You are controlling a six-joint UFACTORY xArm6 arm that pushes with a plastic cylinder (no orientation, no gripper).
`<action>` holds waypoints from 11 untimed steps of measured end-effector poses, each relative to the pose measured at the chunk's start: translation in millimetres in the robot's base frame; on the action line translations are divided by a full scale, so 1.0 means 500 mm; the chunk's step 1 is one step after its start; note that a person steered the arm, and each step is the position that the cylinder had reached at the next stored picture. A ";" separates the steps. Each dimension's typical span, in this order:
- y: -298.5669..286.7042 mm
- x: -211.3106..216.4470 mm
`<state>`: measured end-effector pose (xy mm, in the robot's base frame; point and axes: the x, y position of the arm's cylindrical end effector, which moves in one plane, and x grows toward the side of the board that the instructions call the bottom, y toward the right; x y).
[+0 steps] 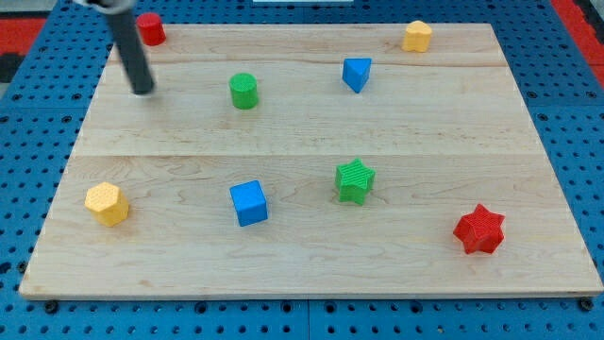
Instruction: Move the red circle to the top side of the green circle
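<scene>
The red circle sits at the board's top left corner. The green circle stands to its lower right, in the upper left part of the board. My tip rests on the board below the red circle and well to the left of the green circle, touching neither. The dark rod leans up and left from the tip, passing just left of the red circle.
A blue triangle-like block and a yellow block lie at the top right. A yellow hexagon, a blue cube, a green star and a red star lie along the lower half.
</scene>
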<state>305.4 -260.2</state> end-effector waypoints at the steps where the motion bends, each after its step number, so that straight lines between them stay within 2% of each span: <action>1: -0.068 -0.109; 3: -0.064 -0.227; 4: 0.013 -0.228; 5: 0.198 -0.227; 8: 0.368 -0.211; 9: 0.361 -0.174; 10: 0.228 -0.174; 11: 0.225 -0.165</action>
